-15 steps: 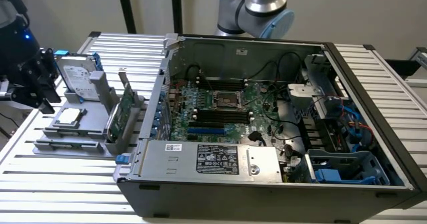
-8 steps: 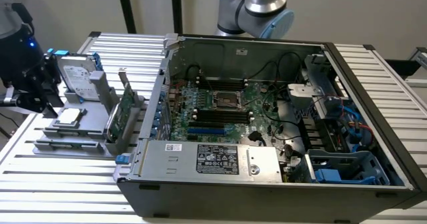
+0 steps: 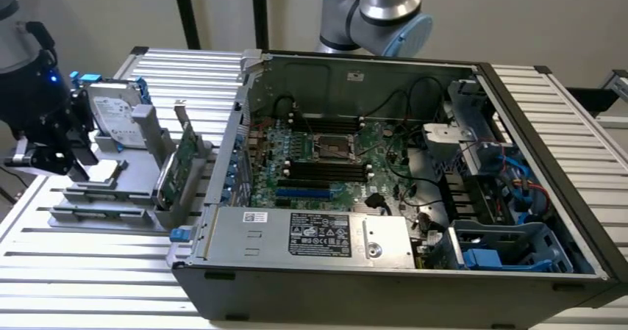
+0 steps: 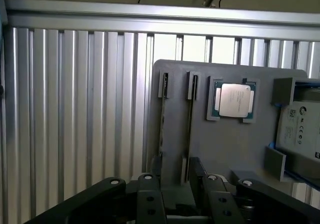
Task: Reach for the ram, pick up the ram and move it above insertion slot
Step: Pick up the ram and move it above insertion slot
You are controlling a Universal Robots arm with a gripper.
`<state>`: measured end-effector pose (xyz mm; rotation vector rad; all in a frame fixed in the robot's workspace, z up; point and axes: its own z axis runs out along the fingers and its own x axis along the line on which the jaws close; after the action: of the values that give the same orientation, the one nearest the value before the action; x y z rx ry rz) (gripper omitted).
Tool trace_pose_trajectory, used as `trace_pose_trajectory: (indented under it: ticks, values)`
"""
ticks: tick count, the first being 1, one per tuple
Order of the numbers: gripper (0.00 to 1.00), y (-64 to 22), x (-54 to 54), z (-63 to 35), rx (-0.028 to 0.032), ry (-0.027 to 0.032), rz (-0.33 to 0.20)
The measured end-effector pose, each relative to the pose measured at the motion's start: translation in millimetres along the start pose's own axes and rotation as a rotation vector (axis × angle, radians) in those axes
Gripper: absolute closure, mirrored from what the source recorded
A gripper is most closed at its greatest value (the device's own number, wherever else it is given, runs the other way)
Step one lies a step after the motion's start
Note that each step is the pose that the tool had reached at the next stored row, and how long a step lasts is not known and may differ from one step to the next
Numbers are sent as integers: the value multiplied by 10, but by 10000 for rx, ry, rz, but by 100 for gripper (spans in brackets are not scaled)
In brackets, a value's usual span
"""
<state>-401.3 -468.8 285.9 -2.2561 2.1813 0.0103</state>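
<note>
Ram (image 4: 190, 134) upright in gray holder (image 4: 225, 149), beside CPU (image 4: 234, 100), hard drive (image 4: 300, 129)

Table (image 3: 79, 271): silver-white, ribbed in parallel slats.
Holder tray (image 4: 225, 144): flat mid grey.
Ram (image 4: 162, 119), seen edge-on: dark with a greenish tint.
Processor (image 4: 234, 100): silver lid, green border.
Hard drive (image 4: 300, 129): white label, black print, blue side rail.
Fingers (image 4: 199, 174): black, silver screw heads.
Expansion card (image 3: 176, 172): green.
Computer case (image 3: 393, 286): dark grey outside, bare grey metal inside.
Motherboard (image 3: 378, 142): green with black slots and one blue slot (image 3: 304, 194).
Power supply (image 3: 245, 238): silver, black label.
Drive caddy (image 3: 486, 260): blue.
Arm joint (image 3: 387, 6): silver, pale blue cap.
</note>
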Motion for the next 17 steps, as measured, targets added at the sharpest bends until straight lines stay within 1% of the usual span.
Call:
trace_pose_trajectory:
  ticks: [6,17]
  values:
    - [64,5,40,108,-1,1,48]
    - [64,9,150,309,2,-1,108]
